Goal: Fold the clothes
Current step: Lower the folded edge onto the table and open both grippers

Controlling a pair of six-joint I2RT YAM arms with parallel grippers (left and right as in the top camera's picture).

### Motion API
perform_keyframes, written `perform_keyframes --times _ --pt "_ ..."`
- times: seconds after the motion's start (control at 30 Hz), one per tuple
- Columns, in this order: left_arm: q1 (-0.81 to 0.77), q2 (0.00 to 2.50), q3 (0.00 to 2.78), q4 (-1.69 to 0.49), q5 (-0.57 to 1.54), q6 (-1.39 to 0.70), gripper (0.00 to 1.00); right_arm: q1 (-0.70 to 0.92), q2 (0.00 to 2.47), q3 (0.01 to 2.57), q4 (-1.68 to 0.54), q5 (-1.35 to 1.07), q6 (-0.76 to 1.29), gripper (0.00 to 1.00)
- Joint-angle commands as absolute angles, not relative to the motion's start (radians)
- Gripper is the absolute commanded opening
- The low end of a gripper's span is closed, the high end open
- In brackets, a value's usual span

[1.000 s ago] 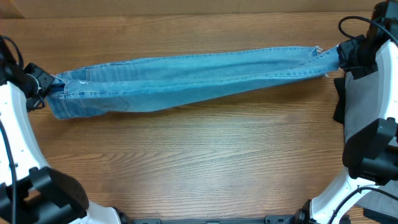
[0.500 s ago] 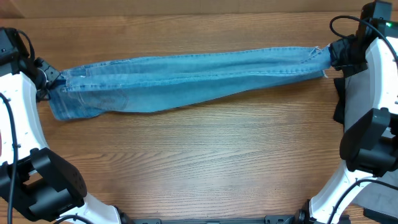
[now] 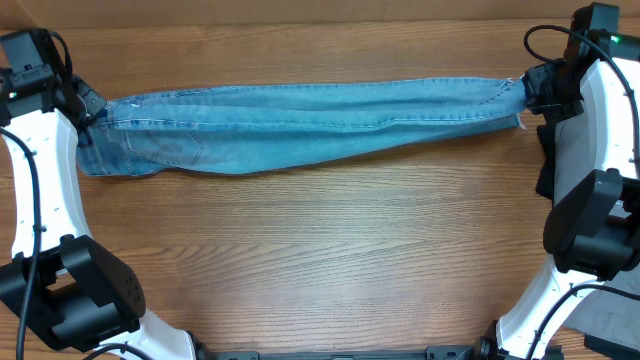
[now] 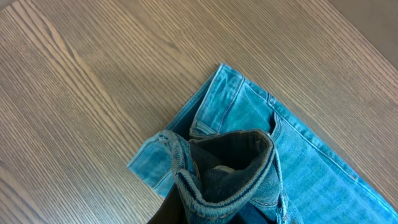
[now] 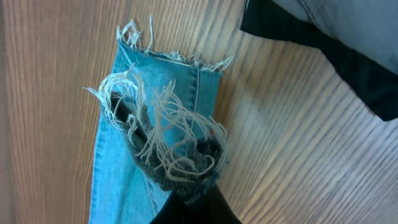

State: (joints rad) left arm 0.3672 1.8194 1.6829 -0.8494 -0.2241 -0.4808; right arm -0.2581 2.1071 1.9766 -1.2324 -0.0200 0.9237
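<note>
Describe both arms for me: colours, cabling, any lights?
Both arms match: the left arm and right arm have smooth white shell links joined by bulky black joint housings. Thin black cables loop loosely alongside each. The left gripper and right gripper are black. A small green light glows near the right wrist.

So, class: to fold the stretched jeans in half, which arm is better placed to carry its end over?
Probably right: the right pincer grips one frayed hem of the jeans, the slimmer end; the left pincer holds the bulkier waistband.
</note>
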Motion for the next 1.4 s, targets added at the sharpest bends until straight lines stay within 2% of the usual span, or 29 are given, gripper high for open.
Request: perform_keyframes --times 0.0,0.4,0.6,0.93,0.97,1.03,1.07,1.1,1.23,1.37 --pt "0.37 1.828 1.719 -0.833 -0.306 -0.496 0.04 -0.257 2.138 2.011 -1.248 0.013 0.94 0.04" --pt "0.371 1.896 1.718 -0.84 -0.365 -0.495 0.04 -0.257 2.194 2.011 -1.235 0.01 0.968 0.04" --pt "0.373 1.967 1.718 -0.814 -0.459 -0.495 0.04 -0.257 2.234 2.011 -1.223 0.014 0.974 0.04" --pt "0.373 1.971 1.718 -0.731 -0.424 -0.494 0.05 -0.255 2.241 2.011 -1.146 -0.028 1.011 0.04" --pt "0.373 1.971 1.718 -0.727 -0.421 -0.494 0.09 -0.255 2.241 2.011 -1.145 -0.028 1.025 0.06" --pt "0.373 1.971 1.718 -0.715 -0.421 -0.493 0.45 -0.255 2.241 2.011 -1.132 -0.028 1.029 0.18" --pt "0.373 1.971 1.718 -0.705 -0.421 -0.483 0.59 -0.255 2.241 2.011 -1.121 -0.029 1.029 0.18" --pt "0.372 1.971 1.718 -0.693 -0.421 -0.467 0.66 -0.255 2.241 2.011 -1.107 -0.03 1.027 0.19" --pt "0.372 1.971 1.721 -0.638 -0.418 -0.379 0.71 -0.254 2.241 2.011 -1.013 -0.073 0.974 0.31" --pt "0.373 1.968 1.752 -0.654 -0.393 -0.366 0.71 -0.254 2.241 2.011 -0.899 -0.177 0.926 0.56"
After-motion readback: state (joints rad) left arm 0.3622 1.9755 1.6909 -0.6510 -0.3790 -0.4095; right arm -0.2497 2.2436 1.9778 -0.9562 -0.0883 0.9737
